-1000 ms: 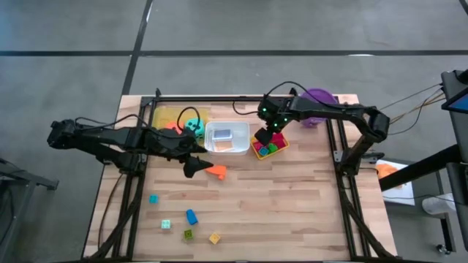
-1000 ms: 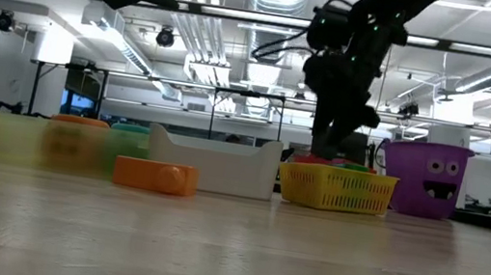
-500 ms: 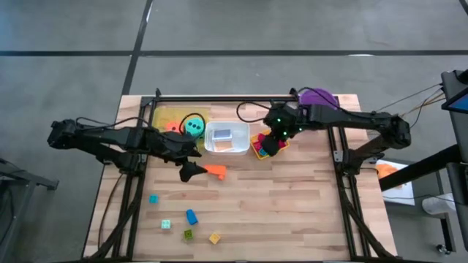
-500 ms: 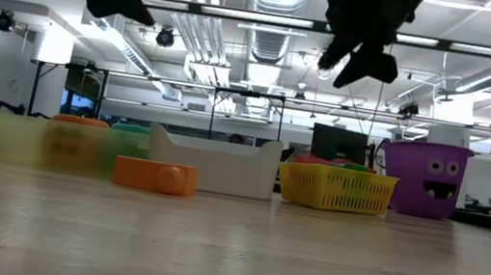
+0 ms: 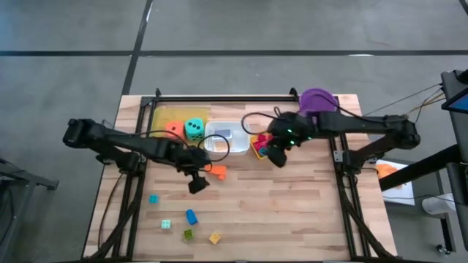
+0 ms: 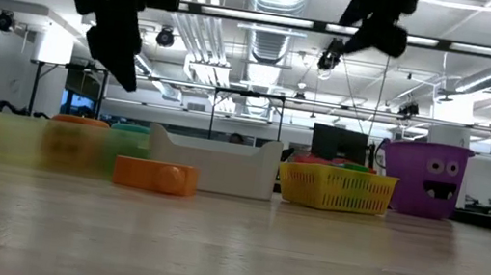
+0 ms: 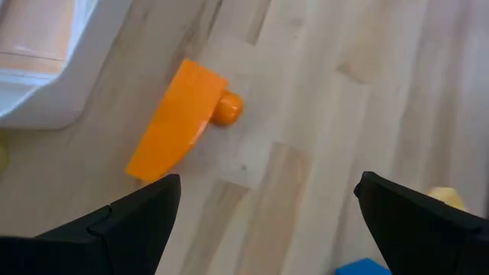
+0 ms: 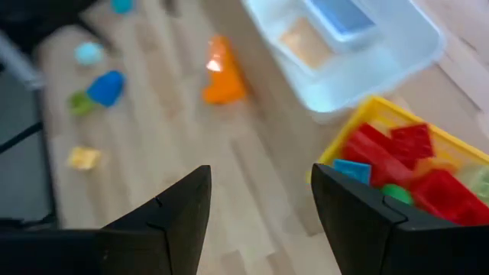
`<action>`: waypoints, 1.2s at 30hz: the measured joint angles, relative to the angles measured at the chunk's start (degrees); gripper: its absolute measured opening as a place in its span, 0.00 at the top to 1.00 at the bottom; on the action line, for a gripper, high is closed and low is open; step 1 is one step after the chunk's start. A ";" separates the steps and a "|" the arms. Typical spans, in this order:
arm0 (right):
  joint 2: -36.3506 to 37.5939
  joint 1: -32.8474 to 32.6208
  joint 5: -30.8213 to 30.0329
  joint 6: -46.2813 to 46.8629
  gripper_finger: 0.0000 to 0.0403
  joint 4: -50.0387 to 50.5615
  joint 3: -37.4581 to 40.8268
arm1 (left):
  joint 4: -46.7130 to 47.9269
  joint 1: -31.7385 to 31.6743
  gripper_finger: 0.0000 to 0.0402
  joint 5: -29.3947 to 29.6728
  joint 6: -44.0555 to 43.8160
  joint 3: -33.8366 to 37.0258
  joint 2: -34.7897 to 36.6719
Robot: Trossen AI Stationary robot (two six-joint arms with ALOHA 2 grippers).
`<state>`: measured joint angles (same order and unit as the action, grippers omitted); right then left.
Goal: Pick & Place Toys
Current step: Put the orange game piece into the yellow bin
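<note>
High view: left gripper [image 5: 197, 184], jaws wide and empty, poised at seven o'clock of orange block [image 5: 216, 171], seemingly for pickup; right gripper [image 5: 276, 156] half-open, empty.

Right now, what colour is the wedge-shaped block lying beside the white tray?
Orange wedge-shaped block, with a round knob; clearest in the left wrist view.

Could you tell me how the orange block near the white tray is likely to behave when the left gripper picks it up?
The orange block looks like rigid plastic, so it probably won't flex. Its sloped wedge face may let fingers slip. The round knob at one end could make it pivot if pushed.
</note>
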<state>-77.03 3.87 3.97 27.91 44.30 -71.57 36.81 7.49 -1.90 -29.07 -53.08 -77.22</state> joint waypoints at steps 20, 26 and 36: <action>11.53 -13.05 -1.17 0.18 0.45 -10.27 1.29 | -4.07 -2.17 0.03 3.99 7.92 0.00 -14.56; 11.48 -13.92 -1.16 0.18 0.45 -10.81 1.29 | -4.65 -4.36 0.03 3.87 9.88 0.00 -15.99; 11.38 -14.16 -1.23 0.20 0.45 -10.76 1.36 | -4.41 -5.30 0.03 5.34 16.67 -0.90 -16.11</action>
<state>-65.65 -10.28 2.74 28.11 33.54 -70.22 32.40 2.20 3.44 -12.39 -53.98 -93.33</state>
